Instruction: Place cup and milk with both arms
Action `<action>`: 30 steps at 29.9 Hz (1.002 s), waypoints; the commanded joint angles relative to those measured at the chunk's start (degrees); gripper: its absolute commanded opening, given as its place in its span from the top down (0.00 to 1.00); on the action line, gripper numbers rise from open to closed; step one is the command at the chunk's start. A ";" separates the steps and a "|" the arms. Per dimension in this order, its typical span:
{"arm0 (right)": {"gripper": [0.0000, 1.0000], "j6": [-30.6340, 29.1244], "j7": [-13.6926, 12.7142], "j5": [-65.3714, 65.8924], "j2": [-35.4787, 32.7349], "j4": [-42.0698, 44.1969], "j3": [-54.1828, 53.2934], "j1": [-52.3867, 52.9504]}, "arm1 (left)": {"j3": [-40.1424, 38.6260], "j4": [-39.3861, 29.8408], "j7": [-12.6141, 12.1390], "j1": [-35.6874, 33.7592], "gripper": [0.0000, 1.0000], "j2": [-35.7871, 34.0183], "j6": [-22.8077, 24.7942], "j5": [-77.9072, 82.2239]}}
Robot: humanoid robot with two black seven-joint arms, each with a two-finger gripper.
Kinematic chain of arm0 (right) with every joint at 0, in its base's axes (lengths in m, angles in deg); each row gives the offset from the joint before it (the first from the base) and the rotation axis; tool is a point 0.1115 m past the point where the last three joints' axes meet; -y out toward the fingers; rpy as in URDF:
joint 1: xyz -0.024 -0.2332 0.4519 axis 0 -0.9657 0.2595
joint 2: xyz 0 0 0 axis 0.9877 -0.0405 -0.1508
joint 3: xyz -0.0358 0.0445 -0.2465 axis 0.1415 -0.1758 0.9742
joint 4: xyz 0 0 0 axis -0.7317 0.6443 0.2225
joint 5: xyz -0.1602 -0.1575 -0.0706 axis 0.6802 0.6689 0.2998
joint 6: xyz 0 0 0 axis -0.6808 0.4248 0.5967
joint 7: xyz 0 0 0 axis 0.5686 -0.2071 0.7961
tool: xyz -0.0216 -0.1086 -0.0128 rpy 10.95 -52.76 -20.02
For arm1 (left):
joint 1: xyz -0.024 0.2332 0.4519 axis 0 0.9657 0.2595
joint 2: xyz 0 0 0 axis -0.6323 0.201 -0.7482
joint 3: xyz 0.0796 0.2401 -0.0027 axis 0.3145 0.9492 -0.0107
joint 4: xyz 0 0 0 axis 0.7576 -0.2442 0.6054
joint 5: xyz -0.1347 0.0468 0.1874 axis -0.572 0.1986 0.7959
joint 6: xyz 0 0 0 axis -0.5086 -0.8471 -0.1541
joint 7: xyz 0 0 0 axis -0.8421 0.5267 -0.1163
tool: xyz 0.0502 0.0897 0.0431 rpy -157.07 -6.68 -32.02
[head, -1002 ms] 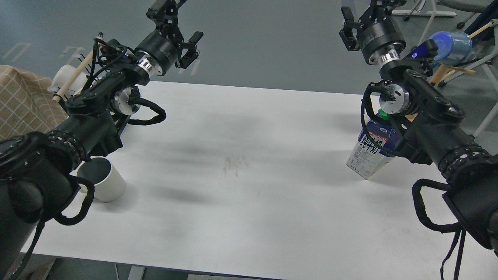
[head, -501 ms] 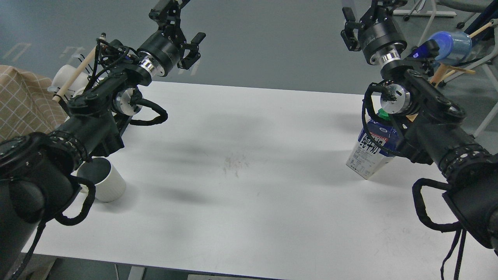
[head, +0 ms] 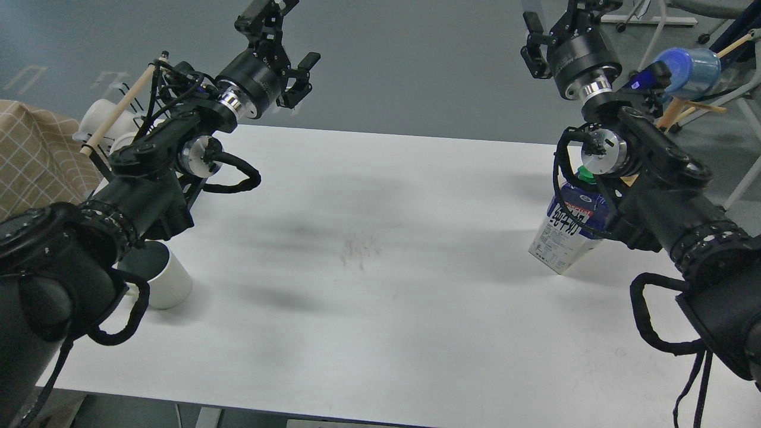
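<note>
The cup (head: pixel 160 280), a white ribbed mug with a dark inside, stands near the table's left edge, partly hidden behind my left forearm. The milk (head: pixel 563 232), a white-and-blue carton with a green cap (head: pixel 585 174), stands near the right edge, partly hidden by my right arm. My left gripper (head: pixel 287 35) is raised high above the table's far left edge, open and empty, far from the cup. My right gripper (head: pixel 559 21) is raised above the far right edge, well above the milk; its fingers are spread and empty, partly cut off by the top of the view.
A rack with white cups and a wooden dowel (head: pixel 110 116) stands at the table's left corner, beside a checked cloth (head: pixel 32 157). A blue cup (head: pixel 689 66) hangs on a wooden rack at the far right. The white table (head: pixel 380 267) has a scuff mark mid-table.
My left gripper and forearm have drifted slightly to the right. The right arm, the cup and the milk have barely moved.
</note>
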 commanded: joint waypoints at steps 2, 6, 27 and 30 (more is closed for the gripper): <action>0.00 0.00 0.00 0.03 0.00 0.00 0.09 -0.06 | 0.08 -0.17 0.00 -0.01 0.02 0.09 0.00 0.70; 0.00 0.00 0.00 0.03 0.00 -0.09 0.35 -0.06 | 1.05 -1.31 -0.27 -0.18 0.02 -1.13 0.00 1.66; 0.00 -0.18 0.00 -0.05 0.00 -1.32 0.44 -0.23 | 9.22 -55.88 0.26 2.10 0.01 -51.04 0.00 55.26; 0.00 -0.18 0.00 0.03 0.00 -1.93 0.53 -0.41 | 10.37 -61.95 2.54 4.30 0.02 -59.39 0.00 65.20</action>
